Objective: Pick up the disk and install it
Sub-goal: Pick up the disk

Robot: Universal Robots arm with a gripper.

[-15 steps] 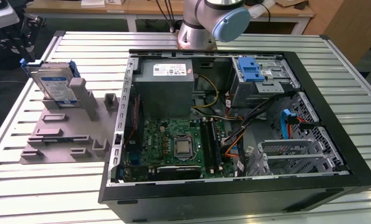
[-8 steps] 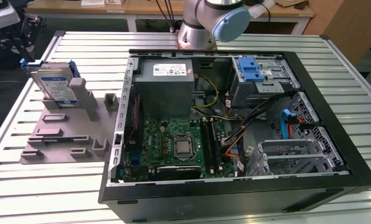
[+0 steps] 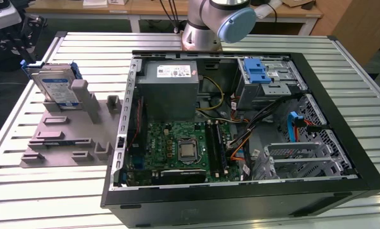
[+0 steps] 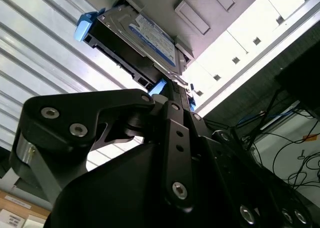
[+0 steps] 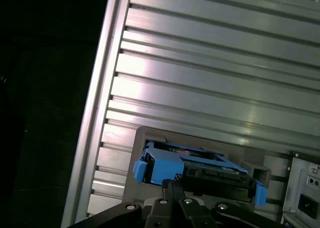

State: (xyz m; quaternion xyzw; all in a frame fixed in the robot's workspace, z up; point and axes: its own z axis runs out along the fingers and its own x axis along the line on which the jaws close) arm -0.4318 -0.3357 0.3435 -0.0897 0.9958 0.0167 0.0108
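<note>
On the grey stand [image 3: 62, 138], the upright disk [image 3: 55, 86] is just beside the gripper [image 5: 172, 184]; closure unclear.

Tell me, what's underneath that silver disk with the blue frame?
A grey plastic stand holds the disk standing on its edge, and the stand rests on the ribbed metal table. The disk's bottom edge is hidden behind the stand's grey blocks.

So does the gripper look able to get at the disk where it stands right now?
Probably yes. The gripper hangs close by the disk, which stands on edge in the grey fixture outside the computer case. Its upper edge is exposed, and nothing shows between them.
</note>
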